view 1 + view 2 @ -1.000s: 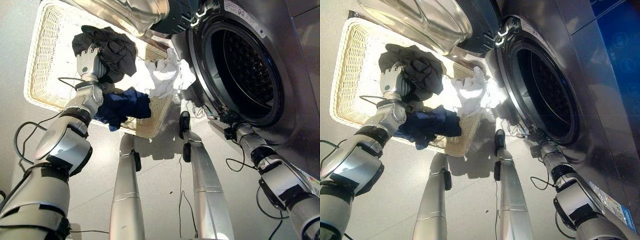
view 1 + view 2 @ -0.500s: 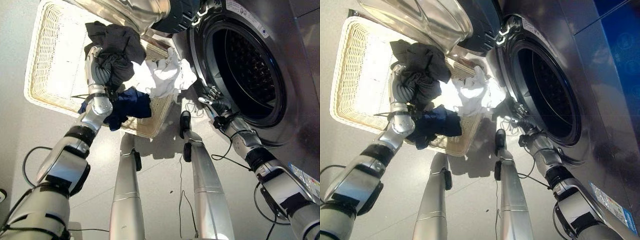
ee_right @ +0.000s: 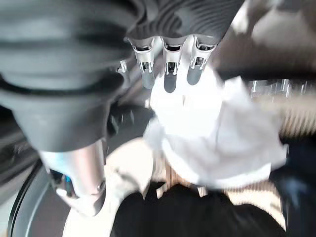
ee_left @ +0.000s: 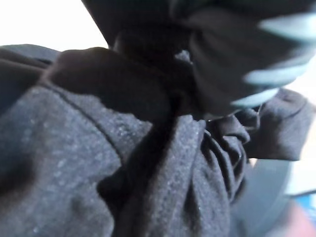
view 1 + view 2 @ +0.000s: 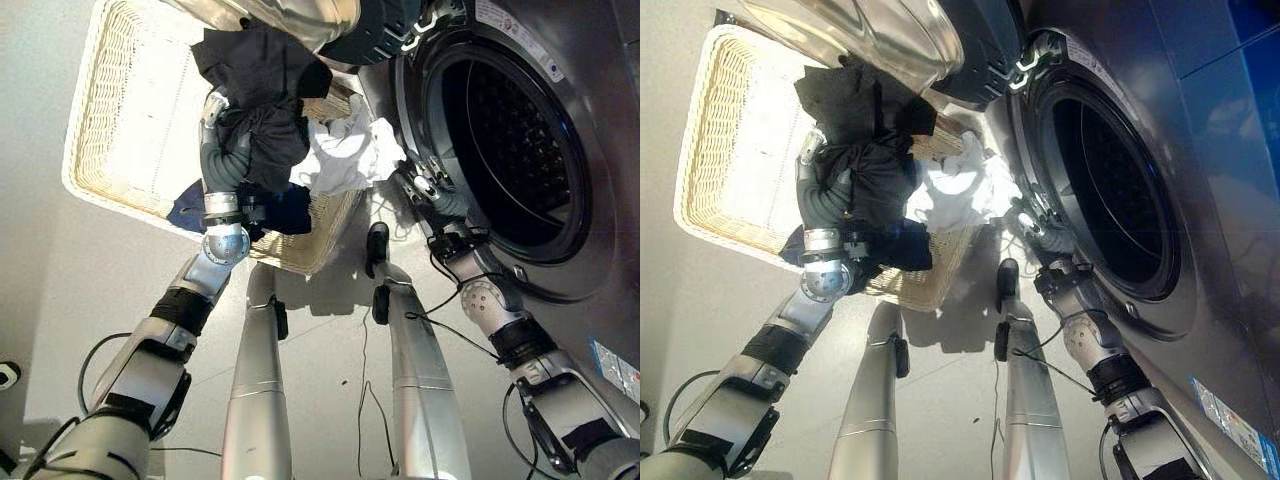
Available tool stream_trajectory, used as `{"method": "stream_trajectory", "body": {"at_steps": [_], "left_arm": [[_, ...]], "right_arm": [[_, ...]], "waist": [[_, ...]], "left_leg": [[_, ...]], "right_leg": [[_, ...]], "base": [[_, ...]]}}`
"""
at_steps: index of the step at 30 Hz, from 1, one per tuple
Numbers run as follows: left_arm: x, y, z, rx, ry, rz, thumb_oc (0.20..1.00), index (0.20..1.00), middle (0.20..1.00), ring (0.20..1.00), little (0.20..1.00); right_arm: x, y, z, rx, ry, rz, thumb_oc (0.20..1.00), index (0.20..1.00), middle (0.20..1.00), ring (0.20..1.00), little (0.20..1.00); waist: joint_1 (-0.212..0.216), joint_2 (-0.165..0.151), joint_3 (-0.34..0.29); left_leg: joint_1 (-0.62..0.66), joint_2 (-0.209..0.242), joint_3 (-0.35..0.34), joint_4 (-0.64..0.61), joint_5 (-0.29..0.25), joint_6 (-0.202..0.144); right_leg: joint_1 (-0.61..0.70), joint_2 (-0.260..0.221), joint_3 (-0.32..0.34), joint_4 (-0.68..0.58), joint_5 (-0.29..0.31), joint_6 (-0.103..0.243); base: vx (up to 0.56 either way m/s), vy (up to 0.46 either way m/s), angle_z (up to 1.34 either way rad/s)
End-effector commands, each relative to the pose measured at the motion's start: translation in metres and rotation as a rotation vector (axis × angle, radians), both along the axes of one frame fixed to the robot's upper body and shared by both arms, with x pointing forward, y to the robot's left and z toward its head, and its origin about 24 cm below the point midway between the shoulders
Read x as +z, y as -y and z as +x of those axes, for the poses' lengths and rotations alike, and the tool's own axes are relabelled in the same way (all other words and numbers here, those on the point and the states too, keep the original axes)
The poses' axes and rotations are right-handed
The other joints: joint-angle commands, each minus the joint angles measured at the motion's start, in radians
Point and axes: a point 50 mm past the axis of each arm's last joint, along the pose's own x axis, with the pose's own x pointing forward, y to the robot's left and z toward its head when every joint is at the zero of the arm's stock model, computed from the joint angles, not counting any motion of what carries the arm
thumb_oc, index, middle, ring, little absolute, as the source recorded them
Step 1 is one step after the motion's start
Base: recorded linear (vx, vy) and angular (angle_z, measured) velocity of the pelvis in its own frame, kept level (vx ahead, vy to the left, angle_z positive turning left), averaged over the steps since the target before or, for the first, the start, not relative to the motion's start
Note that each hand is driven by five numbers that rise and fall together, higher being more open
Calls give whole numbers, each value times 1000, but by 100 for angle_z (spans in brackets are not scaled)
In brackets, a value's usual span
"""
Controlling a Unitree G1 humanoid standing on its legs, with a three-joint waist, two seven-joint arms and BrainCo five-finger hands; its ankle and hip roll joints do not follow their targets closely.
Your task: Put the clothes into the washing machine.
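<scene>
Left hand: the left hand (image 5: pixel 222 150) is raised above the pale woven wicker basket (image 5: pixel 115 150), its fingers curled into a bunched dark grey cloth garment (image 5: pixel 258 120); the bundle hangs clear of the basket, which looks like a lift made ready for the swing across to the drum.
Right hand: the right hand (image 5: pixel 425 188) sits at the lower lip of the opening, just beside the crumpled white cloth garment (image 5: pixel 345 155); its fingers (image 3: pixel 169 66) are straight and apart, holding nothing, perhaps there to help the next piece.
Basket: on the floor beside the machine, with the white garment draped over its near rim and a dark navy cloth garment (image 5: pixel 280 210) lying below the lifted bundle.
Washing machine: the silver front-loading washing machine (image 5: pixel 590 120) stands with its round glass door (image 5: pixel 870 40) swung open over the basket, and the perforated metal drum (image 5: pixel 515 130) looks empty from here.
Progress: early, I would judge; nothing is inside yet.
</scene>
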Motion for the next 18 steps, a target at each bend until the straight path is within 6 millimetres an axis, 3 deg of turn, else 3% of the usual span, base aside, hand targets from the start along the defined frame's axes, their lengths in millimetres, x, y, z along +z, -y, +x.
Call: {"method": "stream_trajectory", "body": {"at_steps": [1, 7, 18], "left_arm": [[34, 26, -24, -220, 195, 78, 200, 200, 200, 200, 200], [41, 46, -36, -387, 194, 177, 200, 200, 200, 200, 200], [47, 75, -45, -480, 186, 318, 200, 200, 200, 200, 200]], "right_arm": [[12, -15, -17, 183, 95, 60, 1000, 1000, 1000, 1000, 1000], [29, -41, -30, 349, 176, 15, 1000, 1000, 1000, 1000, 1000], [57, -78, -44, 537, 294, 8, 1000, 1000, 1000, 1000, 1000]], "waist": [[9, 1, -16], [13, 4, -16], [25, 16, -16]], "left_leg": [[-3, -106, -8, 105, -108, 66], [-1, -112, -11, 101, -103, 73], [0, -123, -14, 106, -97, 77]], "right_leg": [[82, 62, -42, -241, 180, 57], [84, 56, -48, -248, 186, 62], [87, 45, -60, -253, 195, 67]], "base": [[9, -18, 7], [2, -5, 1], [1, -2, 0]]}}
